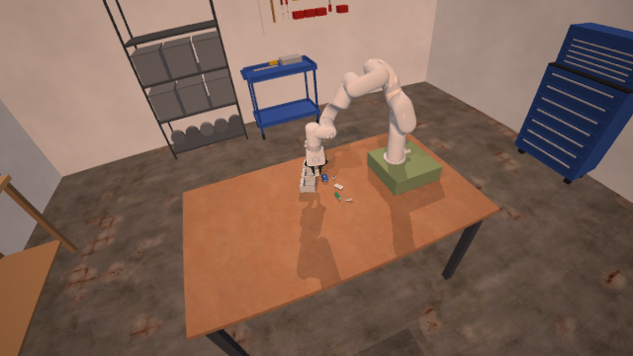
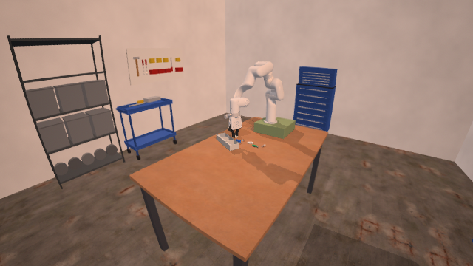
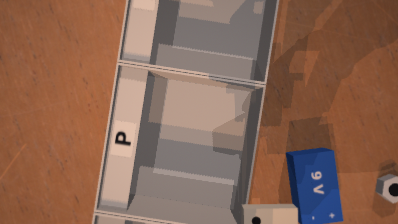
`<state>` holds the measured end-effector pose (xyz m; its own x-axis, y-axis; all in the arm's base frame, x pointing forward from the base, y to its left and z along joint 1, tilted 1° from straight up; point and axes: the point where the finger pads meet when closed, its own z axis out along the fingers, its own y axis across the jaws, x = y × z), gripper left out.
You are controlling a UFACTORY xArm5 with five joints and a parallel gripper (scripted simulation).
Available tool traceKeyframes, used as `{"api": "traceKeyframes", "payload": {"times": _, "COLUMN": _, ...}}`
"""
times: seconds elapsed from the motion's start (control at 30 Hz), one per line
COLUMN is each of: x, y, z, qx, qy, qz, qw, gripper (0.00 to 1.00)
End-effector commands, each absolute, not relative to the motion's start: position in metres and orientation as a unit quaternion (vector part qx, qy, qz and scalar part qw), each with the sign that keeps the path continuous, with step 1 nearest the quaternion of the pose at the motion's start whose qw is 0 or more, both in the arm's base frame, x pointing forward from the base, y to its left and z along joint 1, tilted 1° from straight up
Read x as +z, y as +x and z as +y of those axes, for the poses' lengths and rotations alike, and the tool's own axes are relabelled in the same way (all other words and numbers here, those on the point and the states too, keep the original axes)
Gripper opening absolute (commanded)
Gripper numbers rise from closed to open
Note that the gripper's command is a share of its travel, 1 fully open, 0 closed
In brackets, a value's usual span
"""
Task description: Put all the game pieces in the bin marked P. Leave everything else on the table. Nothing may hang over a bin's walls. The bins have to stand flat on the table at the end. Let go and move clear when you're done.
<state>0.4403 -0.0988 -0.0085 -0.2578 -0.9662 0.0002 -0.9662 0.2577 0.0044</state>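
Note:
My gripper (image 1: 314, 171) hangs over the row of grey bins (image 1: 308, 181) and is shut on a cream domino (image 3: 270, 214), which shows at the bottom edge of the wrist view. The bin marked P (image 3: 182, 142) lies right below the camera and looks empty. The held domino sits over that bin's right wall, near its lower corner. Another domino (image 1: 338, 186) lies on the table to the right of the bins. The fingers themselves are hidden in the wrist view. The gripper also shows in the exterior view (image 2: 234, 133).
A blue 9 V battery (image 3: 315, 185) lies just right of bin P, with a hex nut (image 3: 392, 188) beyond it. A green piece (image 1: 337, 196) and a small white piece (image 1: 349, 200) lie further out. The arm's green base (image 1: 404, 169) stands at the right.

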Motion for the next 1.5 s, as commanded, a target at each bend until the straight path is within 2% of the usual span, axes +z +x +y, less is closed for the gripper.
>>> {"api": "traceKeyframes", "payload": {"times": 0.0, "x": -0.007, "y": 0.450, "z": -0.120, "qx": 0.000, "qy": 0.559, "qz": -0.829, "qw": 0.000, "gripper": 0.21}}
{"api": "traceKeyframes", "payload": {"times": 0.3, "x": -0.007, "y": 0.465, "z": -0.159, "qx": 0.000, "qy": 0.541, "qz": -0.841, "qw": 0.000, "gripper": 0.21}}
{"api": "traceKeyframes", "payload": {"times": 0.87, "x": -0.007, "y": 0.464, "z": -0.157, "qx": 0.000, "qy": 0.541, "qz": -0.841, "qw": 0.000, "gripper": 0.21}}
{"api": "traceKeyframes", "payload": {"times": 1.47, "x": -0.039, "y": 0.464, "z": -0.158, "qx": 0.000, "qy": 0.541, "qz": -0.841, "qw": 0.000, "gripper": 0.21}}
